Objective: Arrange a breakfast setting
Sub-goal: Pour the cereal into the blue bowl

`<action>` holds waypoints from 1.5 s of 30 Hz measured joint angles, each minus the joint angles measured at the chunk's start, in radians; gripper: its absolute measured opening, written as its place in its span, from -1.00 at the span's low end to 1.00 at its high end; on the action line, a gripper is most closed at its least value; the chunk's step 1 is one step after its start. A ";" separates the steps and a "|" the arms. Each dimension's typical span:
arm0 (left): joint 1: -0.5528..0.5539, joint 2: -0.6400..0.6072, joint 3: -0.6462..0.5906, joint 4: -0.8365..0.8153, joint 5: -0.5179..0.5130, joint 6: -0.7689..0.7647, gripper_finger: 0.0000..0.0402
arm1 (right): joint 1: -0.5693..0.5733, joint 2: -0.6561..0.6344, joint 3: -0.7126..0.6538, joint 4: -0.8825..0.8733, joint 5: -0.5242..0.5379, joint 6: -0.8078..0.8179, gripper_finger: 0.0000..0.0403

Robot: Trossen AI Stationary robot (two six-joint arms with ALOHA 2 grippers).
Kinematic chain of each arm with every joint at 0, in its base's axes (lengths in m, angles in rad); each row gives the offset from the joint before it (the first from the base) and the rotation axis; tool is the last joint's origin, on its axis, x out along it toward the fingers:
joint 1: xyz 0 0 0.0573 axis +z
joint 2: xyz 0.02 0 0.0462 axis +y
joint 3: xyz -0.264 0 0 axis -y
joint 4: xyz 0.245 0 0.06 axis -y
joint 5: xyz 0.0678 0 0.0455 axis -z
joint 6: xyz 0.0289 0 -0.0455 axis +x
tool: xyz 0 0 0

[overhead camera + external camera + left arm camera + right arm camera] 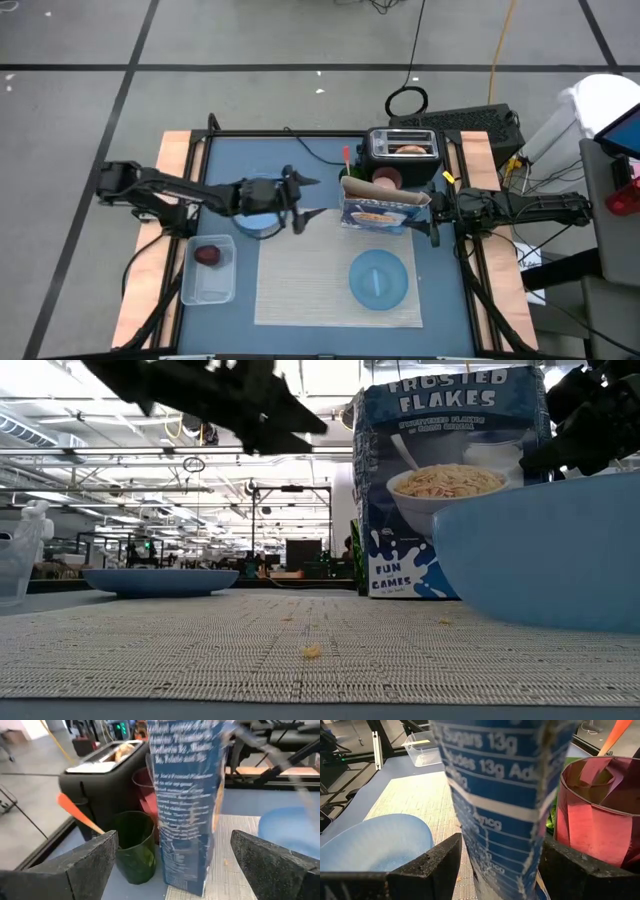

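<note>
The beige placemat [320, 285] carries the light-blue bowl [378, 278] on its right part. The light-blue plate [262, 222] lies on the table left of the mat, under my left arm. My left gripper [322, 198] is open in the air, just left of a blue cereal box [378, 210]. My right gripper [432, 212] is shut on the box from its right. The orange-handled spoon [75, 812] stands in a green cup [134, 845]. The dark-red fruit [207, 255] lies in the clear tub [208, 280]. The bagel [410, 150] sits in the toaster's slot. My right gripper pinches the cereal box between its two fingers, one on each wide face beside the narrow side panel [475, 840], high up on the box. The fingers come level from the table's right. The box stands nearly upright; I cannot tell whether its bottom is on the table.
The black toaster [403, 140] stands at the far edge behind the box. A red cup [600, 805] and the green cup stand between toaster and box. The tub is at the near left. Crumbs lie on the mat [312, 651].
</note>
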 joint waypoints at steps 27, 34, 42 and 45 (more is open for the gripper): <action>0.062 0.415 0.308 0.113 0.255 -0.018 0.92 | 0.000 0.000 0.000 0.006 0.000 -0.029 0.16; 0.064 0.415 0.308 0.112 0.255 -0.018 0.45 | 0.000 0.000 0.000 0.006 0.000 -0.029 0.16; 0.062 0.415 0.308 0.110 0.267 -0.018 -0.25 | 0.000 0.000 0.000 0.006 0.005 -0.029 0.16; 0.061 0.415 0.308 0.109 0.269 -0.018 -0.46 | 0.000 0.000 0.000 0.006 0.005 -0.029 0.16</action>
